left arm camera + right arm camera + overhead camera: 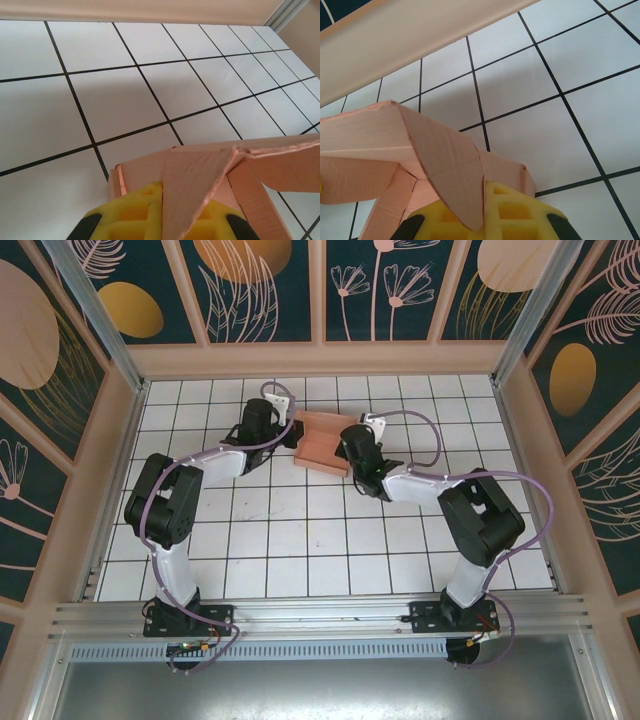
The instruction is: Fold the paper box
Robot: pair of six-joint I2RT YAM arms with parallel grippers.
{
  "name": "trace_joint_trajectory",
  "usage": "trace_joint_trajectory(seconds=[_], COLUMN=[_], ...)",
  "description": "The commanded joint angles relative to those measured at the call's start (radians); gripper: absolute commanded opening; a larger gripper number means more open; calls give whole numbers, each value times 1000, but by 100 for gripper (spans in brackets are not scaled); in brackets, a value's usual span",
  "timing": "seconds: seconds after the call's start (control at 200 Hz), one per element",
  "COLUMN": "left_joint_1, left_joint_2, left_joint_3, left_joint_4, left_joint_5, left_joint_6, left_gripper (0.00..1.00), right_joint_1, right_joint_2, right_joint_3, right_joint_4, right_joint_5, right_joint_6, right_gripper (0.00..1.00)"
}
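We are judging the paper box (pixel 318 445) to be very light and made of thin card. It is stiff along its panels but ready to bend at every crease, and easy to dent or tear if squeezed hard. Its surface looks matte, so we are not expecting much slipping. It is lying toward the far middle of the tiled tabletop (pixel 300 540), between the two arms and half formed, with its panels angled up. We cannot tell whether its underside is resting on the tiles.

We are thinking the best hold is a flat flap near a fold line, not a loose corner. The left pincer (pixel 172 222) is pressed together on a pointed flap at the box's left end, the card sandwiched between its yellow pads (pixel 132 212). The right pincer (pixel 484 222) is pinching a rounded flap at the opposite end in the same way.
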Motion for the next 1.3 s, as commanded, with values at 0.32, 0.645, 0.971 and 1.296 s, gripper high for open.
trace_joint_trajectory(seconds=[0.32, 0.645, 0.971, 1.296], left_joint_1=[-13, -13, -16, -23], left_joint_2=[-61, -57, -15, 1], left_joint_3=[-130, -223, -276, -286], left_joint_4=[170, 294, 376, 389], left_joint_5=[-2, -7, -20, -51], left_joint_6=[-7, -9, -11, 12], left_gripper=[0, 0, 0, 0], right_joint_1=[79, 147, 185, 193], right_joint_2=[-8, 19, 85, 36], right_joint_3=[-125, -208, -209, -222], right_joint_4=[161, 285, 287, 332], right_joint_5=[142, 242, 292, 281], right_joint_6=[-9, -45, -15, -72], right_gripper=[0, 0, 0, 12])
